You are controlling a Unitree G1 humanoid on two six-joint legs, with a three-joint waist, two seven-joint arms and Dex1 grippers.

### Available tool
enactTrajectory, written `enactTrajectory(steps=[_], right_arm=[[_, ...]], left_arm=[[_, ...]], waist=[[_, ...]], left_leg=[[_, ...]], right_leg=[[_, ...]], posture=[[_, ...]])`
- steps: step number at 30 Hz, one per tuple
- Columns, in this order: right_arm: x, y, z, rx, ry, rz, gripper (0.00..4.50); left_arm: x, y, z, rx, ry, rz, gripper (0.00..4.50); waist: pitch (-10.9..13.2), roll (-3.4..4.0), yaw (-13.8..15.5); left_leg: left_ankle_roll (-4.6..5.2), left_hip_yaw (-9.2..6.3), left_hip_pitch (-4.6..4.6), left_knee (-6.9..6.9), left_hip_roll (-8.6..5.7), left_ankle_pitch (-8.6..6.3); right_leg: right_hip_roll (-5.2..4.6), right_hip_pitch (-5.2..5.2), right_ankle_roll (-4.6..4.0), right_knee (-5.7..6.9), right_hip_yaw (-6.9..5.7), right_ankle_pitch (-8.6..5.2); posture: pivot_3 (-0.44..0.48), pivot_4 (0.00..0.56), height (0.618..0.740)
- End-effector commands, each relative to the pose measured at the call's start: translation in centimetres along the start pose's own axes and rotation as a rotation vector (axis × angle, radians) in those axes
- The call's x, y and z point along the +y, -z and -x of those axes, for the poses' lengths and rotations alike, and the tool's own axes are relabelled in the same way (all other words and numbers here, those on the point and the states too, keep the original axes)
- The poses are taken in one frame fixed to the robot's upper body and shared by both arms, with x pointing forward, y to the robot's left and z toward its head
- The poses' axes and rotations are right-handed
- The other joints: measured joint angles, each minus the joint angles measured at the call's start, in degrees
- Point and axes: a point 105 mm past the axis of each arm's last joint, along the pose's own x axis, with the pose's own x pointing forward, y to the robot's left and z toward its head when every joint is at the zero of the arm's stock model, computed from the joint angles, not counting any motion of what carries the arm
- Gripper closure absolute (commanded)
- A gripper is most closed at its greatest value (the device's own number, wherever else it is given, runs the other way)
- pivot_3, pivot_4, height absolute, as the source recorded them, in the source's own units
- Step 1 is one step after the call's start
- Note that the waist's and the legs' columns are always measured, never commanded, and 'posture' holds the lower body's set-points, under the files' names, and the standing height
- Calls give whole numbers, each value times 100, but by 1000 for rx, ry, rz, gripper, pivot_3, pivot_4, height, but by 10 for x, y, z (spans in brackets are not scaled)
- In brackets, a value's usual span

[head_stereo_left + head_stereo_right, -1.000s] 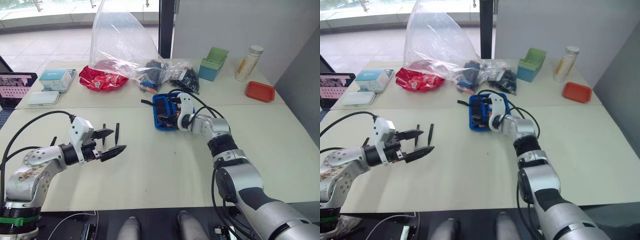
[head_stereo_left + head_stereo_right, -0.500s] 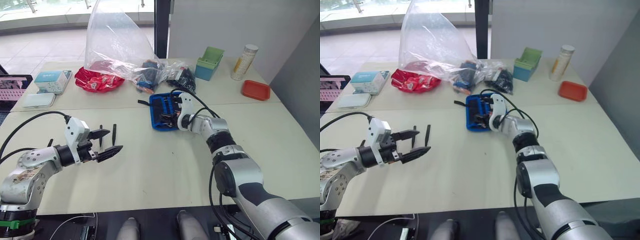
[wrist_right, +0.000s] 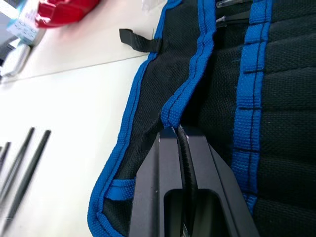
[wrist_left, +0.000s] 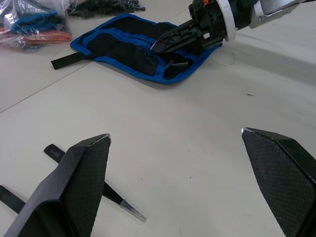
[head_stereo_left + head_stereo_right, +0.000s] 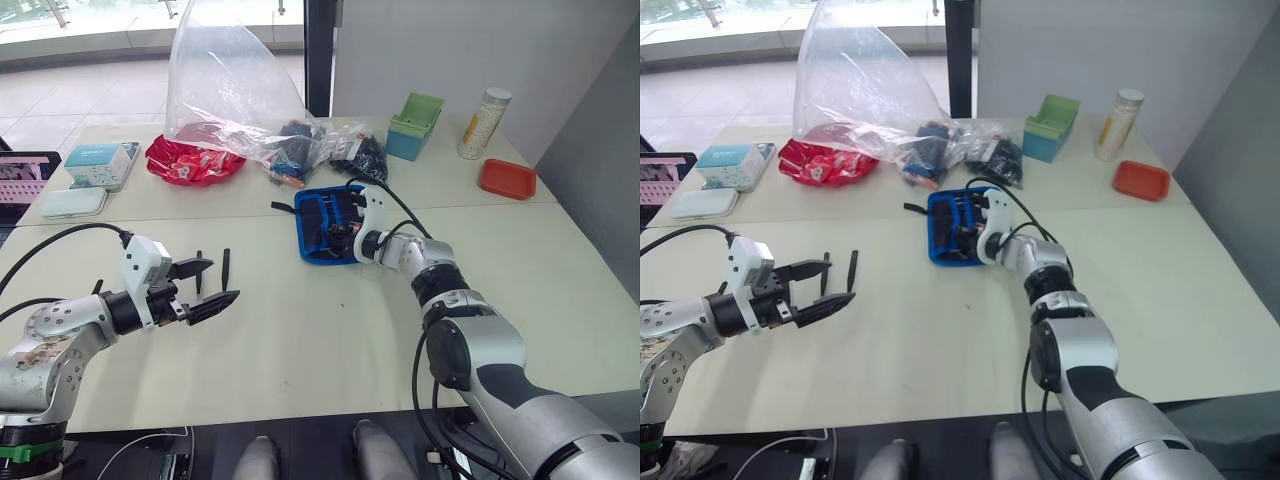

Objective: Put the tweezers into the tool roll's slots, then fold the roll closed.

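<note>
Head view: the roll point(image 5: 322, 218) lies open at the right gripper point(image 5: 340, 232), and loose tweezers point(image 5: 225, 270) lie just beyond the left gripper point(image 5: 205, 287), so slotting seems unfinished and folding is not done.

Left wrist view: the left gripper's fingers point(image 4: 74, 177) stand wide apart, holding nothing; a tweezer point(image 4: 94, 185) lies beside one finger.

Right wrist view: the right gripper point(image 3: 177, 136) has its fingers pressed together, the tip against the roll's blue edging point(image 3: 190, 74). Whether it pinches fabric I cannot tell.

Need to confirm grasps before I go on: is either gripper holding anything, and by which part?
Left gripper is open and empty. Right gripper is shut at the tool roll's blue-edged flap; an actual pinch can't be confirmed.
</note>
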Motion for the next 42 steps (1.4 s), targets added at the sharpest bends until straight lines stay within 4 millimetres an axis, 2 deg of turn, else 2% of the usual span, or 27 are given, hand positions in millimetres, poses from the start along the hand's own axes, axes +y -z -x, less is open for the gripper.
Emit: enactTrajectory(steps=[1, 4, 10, 13, 19, 23, 29, 39, 42], right_arm=[[19, -18, 1, -51, -95, 1, 4461], [34, -21, 3, -38, -172, 28, 4461], [50, -10, 12, 33, -253, 89, 4461], [50, 0, 16, 77, -247, 108, 4461], [34, 9, 36, 105, -203, 137, 4461], [42, 11, 48, 98, -263, 195, 4461], [44, 1, 58, 31, -264, 246, 2672], [40, 11, 61, -7, -239, 199, 2672], [33, 0, 64, -74, -201, 184, 2672]], left_arm=[[-2, -10, 0, -29, 5, -42, 0], [-1, -9, -3, -31, 11, -43, 0], [-1, -9, -9, -35, 31, -47, 0], [-1, -9, -10, -36, 37, -49, 0], [-2, -9, -13, -35, 47, -52, 0], [-3, -7, -15, -34, 57, -53, 0], [-8, -7, -18, -38, 84, -46, 0], [-6, -6, -17, -31, 88, -52, 0], [-5, -6, -17, -31, 90, -53, 0]], waist=[[0, 0, -17], [1, 2, -23], [1, 2, -12], [1, 2, -3], [1, 2, 24], [1, 1, 48], [1, 1, 61], [1, 1, 120], [1, 1, 122]], left_leg=[[0, 0, 0, 0, 0, 0], [0, 0, -6, 0, 0, 0], [0, -1, -9, 0, 0, 0], [0, -2, -10, 0, -1, 0], [0, -2, -12, 0, -1, 0], [0, -2, -14, 0, -2, 0], [0, -2, -12, 0, -1, 0], [0, -2, -13, 0, -1, 0], [0, -2, -13, 0, -1, 0]], right_leg=[[0, 0, 0, 0, 0, 0], [0, -5, 0, -1, 0, 0], [0, -6, 0, -2, -1, 0], [-1, -6, 0, -2, -1, 0], [-2, -7, 1, -2, -1, 0], [-2, -8, 1, -3, -1, 0], [-1, -10, 1, 0, -1, 0], [-2, -10, 1, -2, -1, 0], [-2, -10, 1, -2, -1, 0]], posture=[[0, 150, 740], [0, 150, 740], [0, 150, 740], [0, 150, 740], [0, 150, 740], [0, 150, 740], [0, 150, 740], [0, 150, 740], [0, 150, 740]])
